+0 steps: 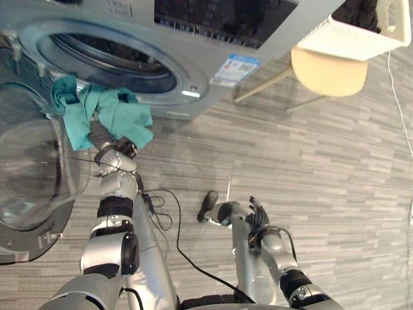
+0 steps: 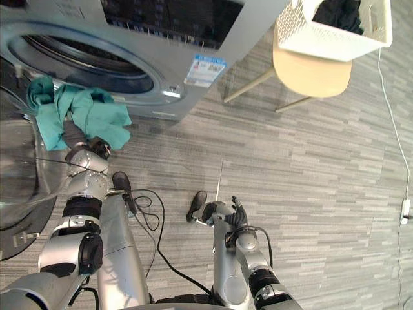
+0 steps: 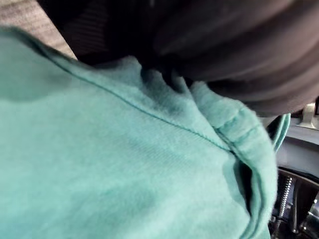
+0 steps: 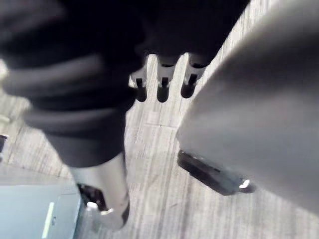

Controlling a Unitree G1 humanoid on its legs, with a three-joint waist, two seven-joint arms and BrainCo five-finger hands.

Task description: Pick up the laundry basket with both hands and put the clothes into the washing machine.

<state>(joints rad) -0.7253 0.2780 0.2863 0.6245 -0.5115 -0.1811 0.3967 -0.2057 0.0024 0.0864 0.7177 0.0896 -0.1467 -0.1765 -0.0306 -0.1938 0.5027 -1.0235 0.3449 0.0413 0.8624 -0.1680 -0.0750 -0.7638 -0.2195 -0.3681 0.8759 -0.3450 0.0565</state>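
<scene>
left hand (image 1: 121,146) hidden (teal cloth (image 1: 111,113)), basket (image 1: 352,42) cropped

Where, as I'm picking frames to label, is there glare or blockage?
Left eye view: glint on the washing machine door ring. Left wrist view: teal cloth hangs before the lens. Right wrist view: right robot hand hides much floor.
</scene>
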